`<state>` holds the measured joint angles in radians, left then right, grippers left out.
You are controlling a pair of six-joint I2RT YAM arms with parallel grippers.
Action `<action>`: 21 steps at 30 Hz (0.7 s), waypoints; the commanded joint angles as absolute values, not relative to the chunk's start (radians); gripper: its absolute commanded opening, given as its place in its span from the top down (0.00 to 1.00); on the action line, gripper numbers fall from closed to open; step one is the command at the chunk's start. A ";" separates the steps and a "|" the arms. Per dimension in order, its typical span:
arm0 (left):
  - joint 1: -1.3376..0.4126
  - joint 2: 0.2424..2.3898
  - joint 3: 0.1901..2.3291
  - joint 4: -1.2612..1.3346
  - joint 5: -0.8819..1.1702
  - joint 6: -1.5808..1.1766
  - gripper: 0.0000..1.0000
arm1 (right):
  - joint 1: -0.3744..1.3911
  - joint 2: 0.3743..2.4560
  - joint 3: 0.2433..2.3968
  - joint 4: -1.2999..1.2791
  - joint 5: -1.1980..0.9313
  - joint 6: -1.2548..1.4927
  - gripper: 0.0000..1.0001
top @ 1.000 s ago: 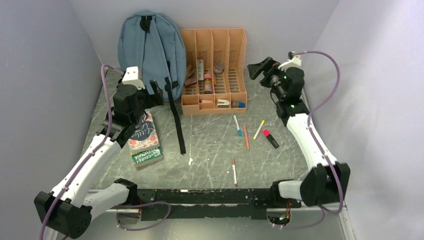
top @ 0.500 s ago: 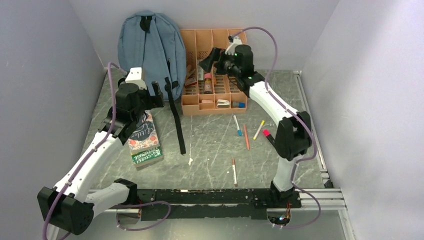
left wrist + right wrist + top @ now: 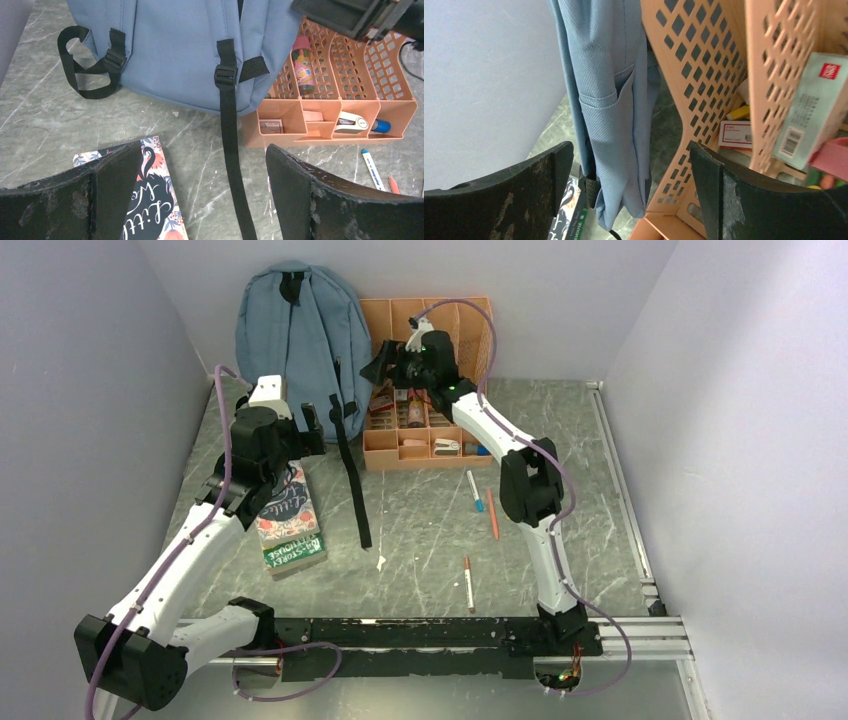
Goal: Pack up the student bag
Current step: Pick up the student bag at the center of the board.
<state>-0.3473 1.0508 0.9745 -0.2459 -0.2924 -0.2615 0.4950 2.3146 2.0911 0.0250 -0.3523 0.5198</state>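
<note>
Student bag (image 3: pixel 295 330): dusty-blue, upright at the desk's (image 3: pixel 420 530) rear, just ahead of the left pincer (image 3: pixel 205 170), whose jaws stand wide apart, empty. Right pincer (image 3: pixel 631 165): spread, empty, facing the bag's side and the orange file organizer (image 3: pixel 420 458). Book (image 3: pixel 290 520): flat beneath the left pincer.

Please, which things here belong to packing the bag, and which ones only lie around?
Belong to the job:
student bag
book, blue-capped pen, orange pen, white pen: probably to go inside

Probably only lying about:
orange file organizer
white scrap
</note>
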 commanded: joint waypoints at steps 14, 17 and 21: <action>-0.321 1.047 0.983 -0.255 -0.264 -0.265 0.01 | 0.533 2.448 2.272 0.053 -0.403 0.530 0.34; -0.313 1.052 0.985 -0.257 -0.267 -0.270 0.01 | 0.537 2.451 2.276 0.055 -0.405 0.508 0.39; -0.304 1.052 0.985 -0.256 -0.261 -0.283 0.01 | 0.541 2.461 2.303 0.038 -0.415 0.472 0.51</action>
<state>-0.3206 1.0512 0.9745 -0.2543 -0.2802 -0.2668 0.5304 2.4393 2.2528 0.0364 -0.3927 0.5144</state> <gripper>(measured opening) 0.985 0.537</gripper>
